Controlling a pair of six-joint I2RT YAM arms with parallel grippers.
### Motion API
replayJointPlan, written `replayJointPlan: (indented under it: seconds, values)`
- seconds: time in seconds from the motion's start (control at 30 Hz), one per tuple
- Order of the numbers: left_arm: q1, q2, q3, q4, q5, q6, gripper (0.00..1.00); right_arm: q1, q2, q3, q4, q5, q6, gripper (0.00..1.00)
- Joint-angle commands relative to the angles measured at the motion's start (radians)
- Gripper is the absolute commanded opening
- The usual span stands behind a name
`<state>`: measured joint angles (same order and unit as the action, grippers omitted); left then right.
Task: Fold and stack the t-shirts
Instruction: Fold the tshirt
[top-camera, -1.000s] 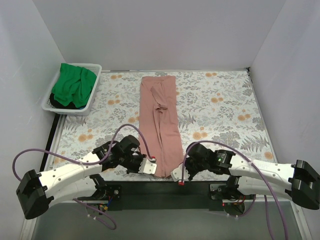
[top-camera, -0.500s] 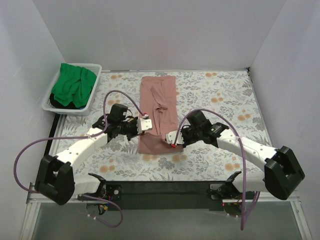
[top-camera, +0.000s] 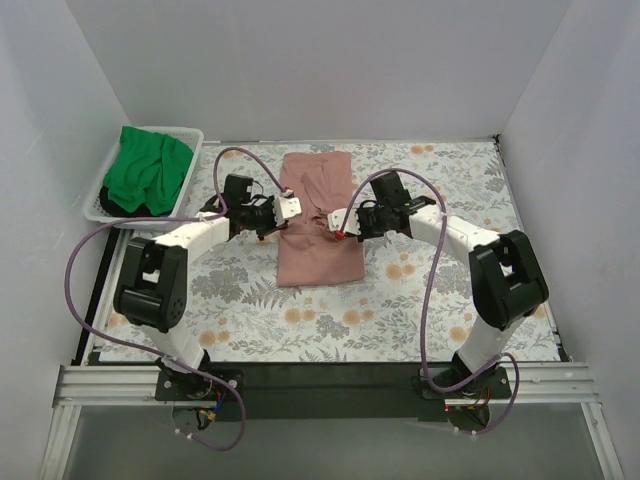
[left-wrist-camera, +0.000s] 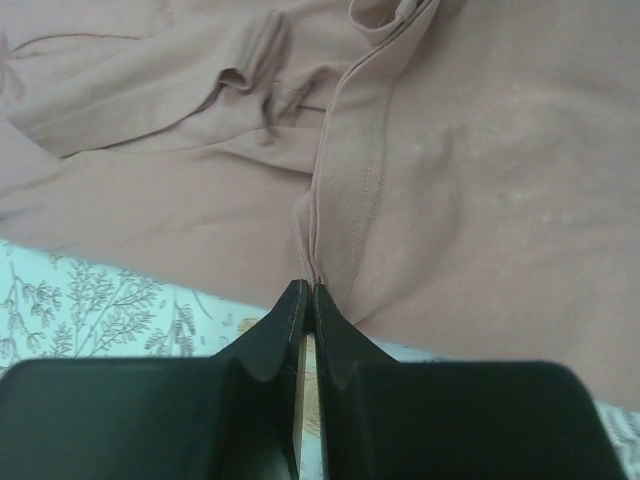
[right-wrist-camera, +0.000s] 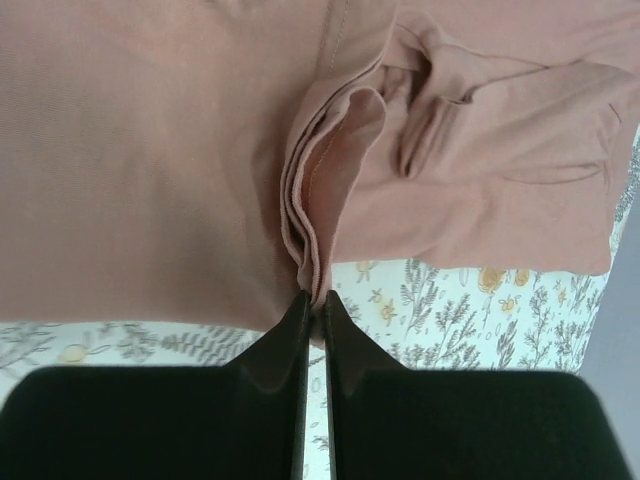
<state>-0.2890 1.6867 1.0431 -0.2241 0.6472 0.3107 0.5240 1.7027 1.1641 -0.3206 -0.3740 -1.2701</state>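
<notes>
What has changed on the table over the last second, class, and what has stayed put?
The left hand and right hand, both pinching the near hem of the pink t-shirt, carried it away from the arm bases toward the far edge. This folded the shirt over itself, so it now lies much shorter. The green t-shirt stayed in the white basket, and the floral cloth did not shift.

pink shirt (top-camera: 318, 225): a plain dusty salmon-pink is shown, with hem stitching in the same colour.
green shirt (top-camera: 147, 172): a plain bright green is shown.
basket (top-camera: 186, 190): white is seen, with slotted walls.
table cloth (top-camera: 440, 290): pale grey is printed with grey fern leaves and orange flowers.
arms (top-camera: 190, 235): white shells are broken by black joints.
cables (top-camera: 240, 150): purple is seen.
left gripper (left-wrist-camera: 309, 290): black fingers are seen.
right gripper (right-wrist-camera: 314, 298): black fingers are seen.
walls (top-camera: 320, 70): a plain pale grey-white is shown.
</notes>
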Motion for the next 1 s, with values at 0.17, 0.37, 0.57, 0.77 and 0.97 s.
replayJointPlan:
  seconds: [0.17, 0.37, 0.57, 0.77, 0.97]
  values:
    - [0.051, 0.100, 0.115, 0.100, 0.058, 0.054, 0.00, -0.047, 0.155, 0.178, 0.032, -0.040, -0.095, 0.01]
    - [0.062, 0.188, 0.153, 0.129, 0.042, 0.051, 0.00, -0.055, 0.245, 0.250, 0.054, -0.034, -0.095, 0.01]
    - [0.067, 0.232, 0.156, 0.218, -0.020, -0.019, 0.00, -0.058, 0.294, 0.286, 0.081, 0.004, -0.075, 0.01]
    - [0.071, 0.182, 0.155, 0.230, -0.060, -0.097, 0.39, -0.061, 0.214, 0.267, 0.080, 0.060, -0.015, 0.78]
    - [0.071, -0.097, -0.044, 0.069, 0.066, -0.110, 0.50, -0.050, -0.044, 0.085, -0.029, -0.014, -0.002, 0.62]
